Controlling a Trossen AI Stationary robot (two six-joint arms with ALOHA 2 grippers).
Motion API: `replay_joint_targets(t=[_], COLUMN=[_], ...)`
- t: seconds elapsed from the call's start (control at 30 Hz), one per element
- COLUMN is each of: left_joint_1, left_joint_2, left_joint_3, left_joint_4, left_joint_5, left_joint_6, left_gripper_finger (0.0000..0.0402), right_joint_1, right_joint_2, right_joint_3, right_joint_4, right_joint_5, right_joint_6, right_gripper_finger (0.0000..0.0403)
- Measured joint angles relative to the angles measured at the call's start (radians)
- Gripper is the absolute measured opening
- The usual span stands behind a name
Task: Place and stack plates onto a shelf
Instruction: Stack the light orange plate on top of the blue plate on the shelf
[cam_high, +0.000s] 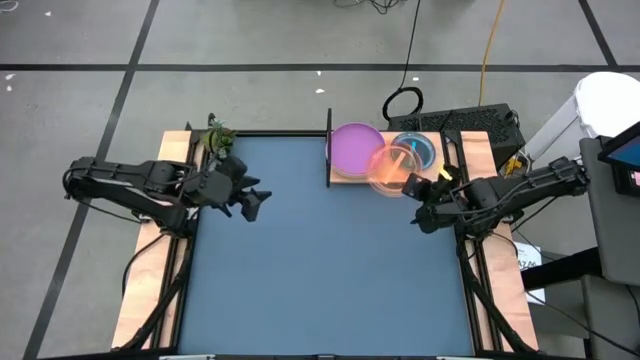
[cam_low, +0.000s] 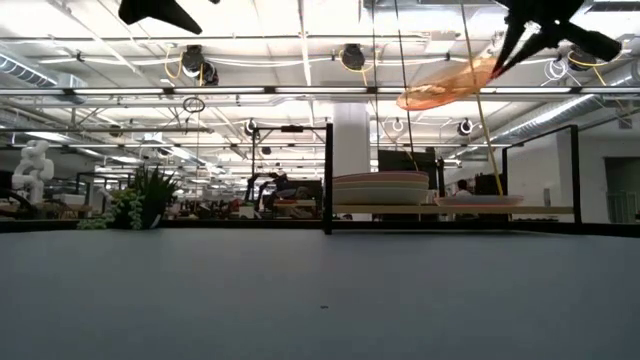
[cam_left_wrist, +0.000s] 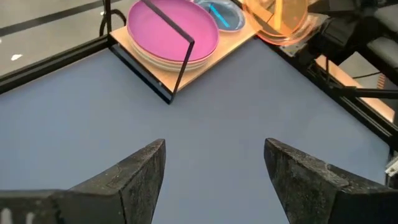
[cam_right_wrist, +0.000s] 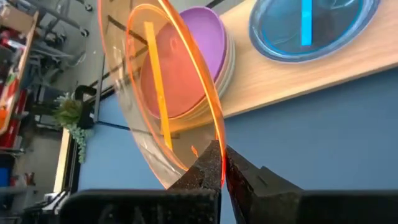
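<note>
The left gripper (cam_high: 252, 203) was held wide apart and empty above the blue mat (cam_high: 320, 260), apparently parked clear. On the wooden shelf (cam_high: 345, 176), against its black upright panel (cam_high: 329, 148), a purple plate (cam_high: 355, 147) topped a stack of opaque plates; beside it lay a translucent cyan dish (cam_high: 418, 149). The right gripper (cam_right_wrist: 221, 167) was clamped on a thin orange dish (cam_right_wrist: 163, 93) by its rim, tilted above the shelf, presumably for stacking on the cyan one.
</note>
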Motion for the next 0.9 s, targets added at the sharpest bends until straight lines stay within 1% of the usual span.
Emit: replay_joint_targets(t=[0.1, 0.2, 0.3, 0.37, 0.47, 0.67, 0.77, 0.9], left_joint_1=[0.000, 0.000, 0.000, 0.000, 0.005, 0.037, 0.039, 0.039], left_joint_2=[0.023, 0.041, 0.049, 0.047, 0.047, 0.047, 0.047, 0.047], left_joint_3=[0.000, 0.000, 0.000, 0.000, 0.000, 0.000, 0.000, 0.000], left_joint_4=[0.001, 0.002, 0.005, 0.009, 0.038, 0.102, 0.122, 0.136], left_joint_5=[0.000, 0.001, 0.002, 0.000, -0.022, -0.017, -0.009, -0.003], left_joint_6=[-0.013, -0.028, -0.046, -0.052, -0.036, -0.018, -0.034, -0.063], left_gripper_finger=[0.0275, 0.0275, 0.0275, 0.0275, 0.0275, 0.0275, 0.0275, 0.0275], right_joint_1=[-0.018, -0.030, -0.043, -0.053, -0.065, -0.104, -0.131, -0.176], right_joint_2=[-0.029, -0.075, -0.136, -0.184, -0.249, -0.327, -0.330, -0.330], right_joint_3=[-0.067, -0.178, -0.316, -0.416, -0.557, -0.799, -0.878, -0.906], right_joint_4=[0.067, 0.224, 0.432, 0.579, 0.732, 1.079, 1.220, 1.265], right_joint_5=[0.003, 0.040, 0.118, 0.193, 0.305, 0.437, 0.458, 0.467], right_joint_6=[0.003, 0.005, 0.003, 0.007, 0.028, 0.072, 0.073, 0.076], right_gripper_finger=[0.0000, 0.0000, 0.0000, 0.0000, 0.0000, 0.0000, 0.0000, 0.0000])
